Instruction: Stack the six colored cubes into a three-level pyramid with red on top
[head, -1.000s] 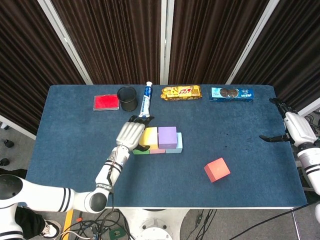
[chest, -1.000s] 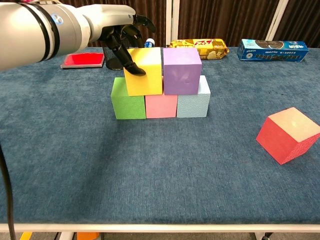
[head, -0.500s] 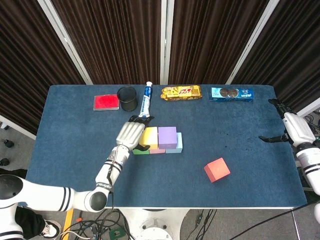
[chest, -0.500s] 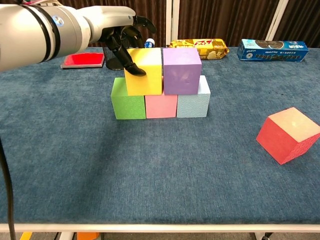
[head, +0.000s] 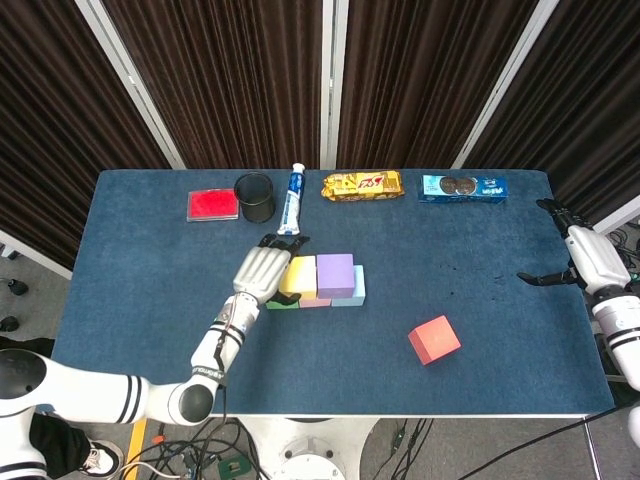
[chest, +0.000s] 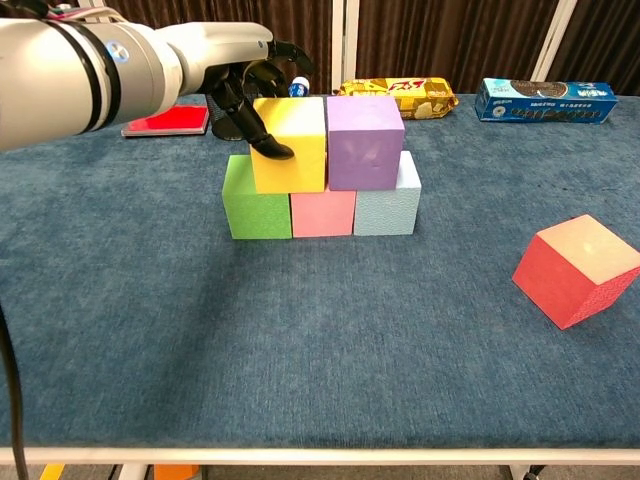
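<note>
1. Nearest to me, and well off to the right of the stack (chest: 320, 165), the red cube (chest: 578, 270) sits on the blue table (chest: 300, 360), flat but turned at an angle. Nothing touches it. It is the last piece, wanted on top.

2. The stack stands mid-table. Its bottom row runs green cube (chest: 254, 203), pink cube (chest: 322, 212), pale blue cube (chest: 385, 208), side by side and touching. On that row sit the yellow cube (chest: 292, 145) and the purple cube (chest: 364, 140), also touching.

3. The left hand (chest: 245, 75) is at the yellow cube's left face, one dark fingertip (chest: 272, 148) pressed on its front corner, the others curled behind the top edge. Against half a second ago the cube has edged slightly right, closing up on the purple one. I cannot tell whether the hand grips the cube or only nudges it.

4. That means two levels look finished; I judge the hand can let go, leaving only the red cube to fetch.

5. The right hand (head: 578, 255) hangs at the table's right edge, far right of the stack, fingers spread, holding nothing.

6. Behind the stack, along the far edge, stand a red box (head: 212, 204), a black cup (head: 254, 197), a tube (head: 294, 198), a yellow snack pack (head: 362, 185) and a blue biscuit box (head: 463, 187).
</note>
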